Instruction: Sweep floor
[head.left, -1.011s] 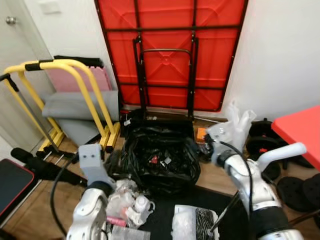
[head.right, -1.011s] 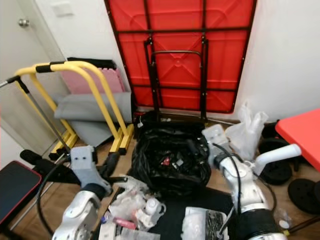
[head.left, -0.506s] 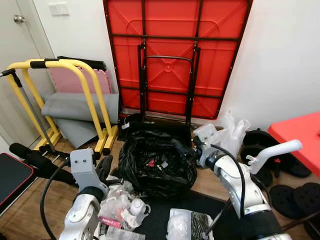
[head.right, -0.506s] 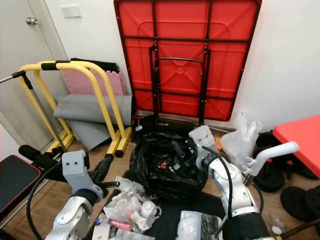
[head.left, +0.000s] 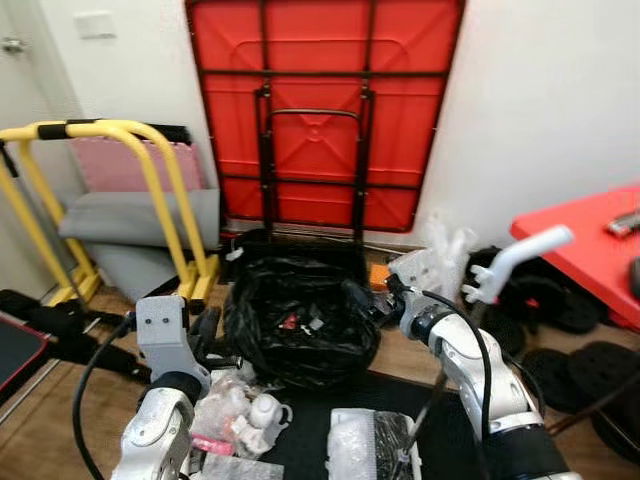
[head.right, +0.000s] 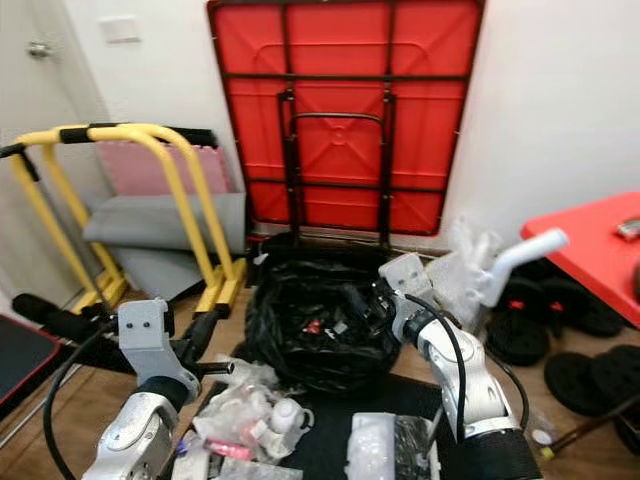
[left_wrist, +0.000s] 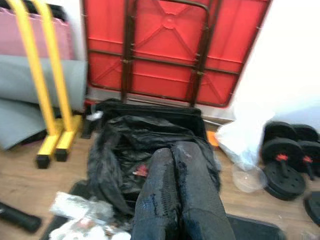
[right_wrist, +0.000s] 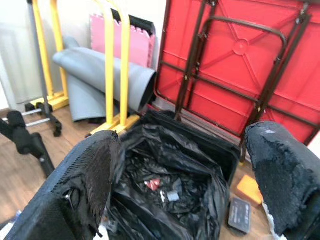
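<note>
The right gripper (head.right: 358, 300) sits at centre frame, its fingers (right_wrist: 82, 185) spread wide and empty over the mouth of the black bin bag (head.left: 300, 322). The left gripper (left_wrist: 177, 195) is pressed shut on nothing, low at the left and aimed at the same bag. A little rubbish (right_wrist: 161, 186) lies at the bag's bottom. More litter (head.right: 250, 412), crumpled plastic and small bottles, lies on the floor in the lower centre, just beside the bag, with a clear plastic packet (head.left: 365, 445) to its right on the dark mat (head.right: 330, 425). My judgement: the thin bag rim could catch a finger and collapse, spilling its contents; the heap, near the robot's body, may get scattered instead of gathered.
</note>
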